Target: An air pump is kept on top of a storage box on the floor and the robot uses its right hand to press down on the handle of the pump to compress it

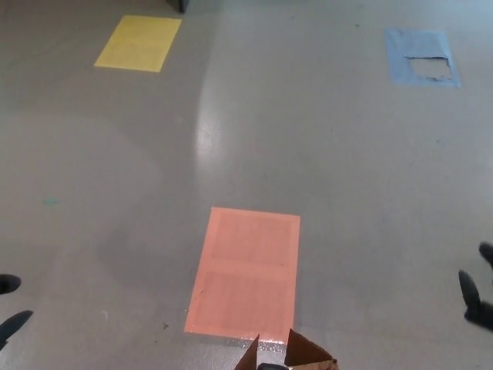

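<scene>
only brown flaps of the box (296,353) show at the bottom edge, with a dark bit between them that may be the pump; i cannot tell. well right of it, the right hand (476,297) hangs over the floor (347,193), fingers (467,287) apart, empty. left fingers (11,304) peek in far left, state unclear. orange patch (246,270) lies between.

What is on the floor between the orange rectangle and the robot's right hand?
Nothing: in the head view, only bare grey floor lies between the orange rectangle and the right hand at the picture's right edge.
</scene>
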Robot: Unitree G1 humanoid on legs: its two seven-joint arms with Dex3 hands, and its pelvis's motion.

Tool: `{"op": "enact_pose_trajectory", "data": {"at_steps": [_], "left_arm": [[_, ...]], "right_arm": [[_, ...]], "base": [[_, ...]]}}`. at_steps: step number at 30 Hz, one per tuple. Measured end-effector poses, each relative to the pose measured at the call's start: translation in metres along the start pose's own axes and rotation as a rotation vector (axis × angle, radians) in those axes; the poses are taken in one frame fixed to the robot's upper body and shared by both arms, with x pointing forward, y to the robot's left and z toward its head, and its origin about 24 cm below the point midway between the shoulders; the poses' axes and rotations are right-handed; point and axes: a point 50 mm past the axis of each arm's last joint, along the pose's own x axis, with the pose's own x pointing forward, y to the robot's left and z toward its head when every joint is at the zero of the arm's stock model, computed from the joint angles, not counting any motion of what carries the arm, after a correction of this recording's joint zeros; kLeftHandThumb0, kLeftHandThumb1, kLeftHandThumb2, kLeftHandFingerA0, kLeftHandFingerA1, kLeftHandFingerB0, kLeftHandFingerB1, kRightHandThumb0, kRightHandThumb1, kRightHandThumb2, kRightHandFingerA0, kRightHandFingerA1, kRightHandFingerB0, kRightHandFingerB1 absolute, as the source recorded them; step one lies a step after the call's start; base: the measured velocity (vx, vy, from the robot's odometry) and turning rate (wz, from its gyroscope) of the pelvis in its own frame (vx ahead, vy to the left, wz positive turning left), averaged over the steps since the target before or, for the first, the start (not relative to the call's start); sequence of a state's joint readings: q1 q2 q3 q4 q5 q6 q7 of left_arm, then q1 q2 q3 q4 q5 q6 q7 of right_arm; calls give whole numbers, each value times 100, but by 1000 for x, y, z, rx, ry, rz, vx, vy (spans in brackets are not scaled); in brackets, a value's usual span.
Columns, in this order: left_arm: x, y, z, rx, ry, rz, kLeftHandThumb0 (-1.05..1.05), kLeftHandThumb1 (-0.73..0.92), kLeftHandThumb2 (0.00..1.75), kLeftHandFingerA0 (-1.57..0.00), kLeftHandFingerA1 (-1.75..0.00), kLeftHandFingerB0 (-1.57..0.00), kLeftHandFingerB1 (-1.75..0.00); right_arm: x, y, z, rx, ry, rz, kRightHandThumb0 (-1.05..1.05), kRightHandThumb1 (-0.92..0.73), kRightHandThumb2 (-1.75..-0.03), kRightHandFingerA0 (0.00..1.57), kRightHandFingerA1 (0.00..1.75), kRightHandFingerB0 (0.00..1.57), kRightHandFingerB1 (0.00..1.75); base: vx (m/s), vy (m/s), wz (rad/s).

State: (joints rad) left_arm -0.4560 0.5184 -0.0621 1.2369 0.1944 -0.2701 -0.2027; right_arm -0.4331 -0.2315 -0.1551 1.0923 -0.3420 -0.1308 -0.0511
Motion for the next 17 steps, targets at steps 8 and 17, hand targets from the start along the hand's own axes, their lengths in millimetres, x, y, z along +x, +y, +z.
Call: {"op": "enact_pose_trajectory", "data": {"at_steps": [8, 17], "left_arm": [[-2, 1, -6, 2, 22, 1, -55, 77, 63, -29, -33, -24, -30], [-4, 3, -9, 4, 33, 5, -54, 76, 63, -29, -33, -24, -30]], "right_arm": [[-5, 4, -35, -36, 198, 79, -79, -83, -109, 7, 25, 7, 21], [-5, 4, -35, -47, 206, 115, -78, -81, -109, 6, 31, 6, 21]], "base": [[0, 0, 0], [0, 0, 0]]}}
